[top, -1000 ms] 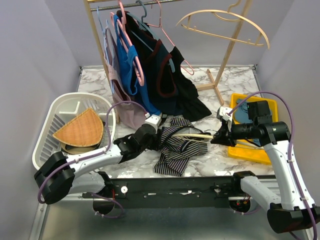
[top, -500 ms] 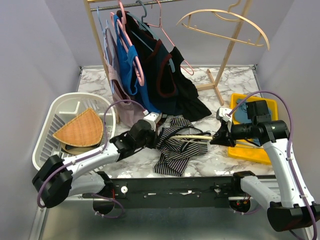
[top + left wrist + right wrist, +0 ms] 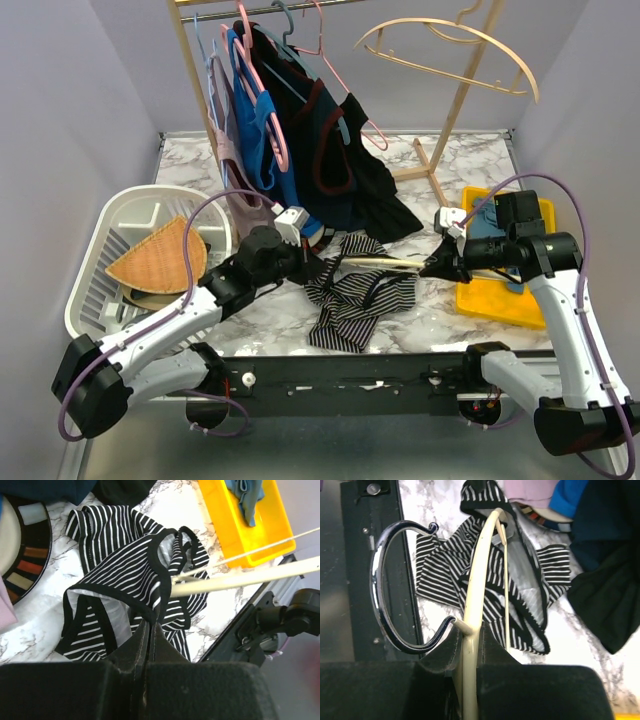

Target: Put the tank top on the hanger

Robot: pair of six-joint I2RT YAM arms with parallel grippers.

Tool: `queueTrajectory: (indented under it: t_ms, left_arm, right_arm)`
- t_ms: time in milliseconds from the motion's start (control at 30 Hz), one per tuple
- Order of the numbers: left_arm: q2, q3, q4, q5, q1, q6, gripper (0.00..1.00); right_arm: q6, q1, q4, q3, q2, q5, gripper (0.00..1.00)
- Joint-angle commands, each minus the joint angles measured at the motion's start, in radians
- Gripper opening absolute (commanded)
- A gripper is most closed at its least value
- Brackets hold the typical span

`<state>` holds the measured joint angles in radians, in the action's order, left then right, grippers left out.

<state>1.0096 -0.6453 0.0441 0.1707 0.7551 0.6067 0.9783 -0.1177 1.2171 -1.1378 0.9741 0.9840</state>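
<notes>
1. Left of the yellow plastic tray [image 3: 490,308], nearest the arm bases, the small black-and-white striped tank top [image 3: 355,305] lies crumpled on the marble tabletop [image 3: 440,328]. One black-edged rim is lifted off the surface.
2. Two things could go wrong, as I judge it. The pinch is on thin edging only, so a pull against the hanger may slip the cloth free. The hanger's tip may also sit in an armhole rather than the neck, which would leave the garment lopsided.
3. Further left of the tray, the left gripper [image 3: 150,626] has its fingers pressed together on that black edging and holds it up. The left arm reaches low and forward from its base, with the wrist turned towards the tray.
4. Just left of the tray, the right gripper [image 3: 467,635] is clamped on the pale cream wooden hanger [image 3: 482,565] beside its metal hook [image 3: 379,605]. The hanger lies roughly level and points away from the tray, its far tip hidden under striped cloth. The right arm rises on the tray's near side, bends over it and reaches leftward.
5. Beyond the tray, dark garments [image 3: 340,150] hang from a wooden rack [image 3: 465,95].
</notes>
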Motion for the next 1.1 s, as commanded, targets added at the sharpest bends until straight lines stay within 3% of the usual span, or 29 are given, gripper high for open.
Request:
queueTrajectory:
  t_ms: [0,233,467,733,800,867,900,933,1067]
  left_arm:
    - [-0.012,-0.030,-0.039,0.093,-0.028,0.054,0.00]
    - [-0.039,-0.040,-0.182,0.161,-0.060,0.206,0.00]
    - [-0.066,-0.045,-0.210,0.153,-0.082,0.271,0.00]
    - [-0.029,-0.074,-0.311,0.253,-0.086,0.357,0.00]
    - [-0.029,-0.103,-0.267,0.259,-0.088,0.309,0.00]
    - [-0.042,-0.163,-0.132,0.241,-0.091,0.256,0.00]
    - [-0.048,-0.181,-0.083,0.225,-0.100,0.219,0.00]
    - [-0.064,-0.218,0.028,0.187,-0.103,0.152,0.00]
    - [-0.098,-0.272,0.207,0.141,-0.123,0.035,0.00]
  right_arm:
    - [-0.024,0.004,-0.114,-0.057,-0.018,0.002,0.01]
    - [0.019,0.004,-0.122,-0.028,0.032,0.082,0.01]
    - [0.097,0.003,-0.080,0.012,0.035,0.182,0.00]
    - [0.206,-0.002,-0.091,0.004,0.067,0.378,0.00]
    - [0.273,-0.002,0.018,-0.054,0.115,0.399,0.01]
    - [0.440,-0.003,0.141,-0.106,0.173,0.398,0.00]
    - [0.495,-0.003,0.270,-0.164,0.190,0.391,0.00]
    - [0.551,-0.003,0.307,-0.183,0.208,0.375,0.00]
    - [0.557,-0.003,0.308,-0.142,0.186,0.363,0.00]
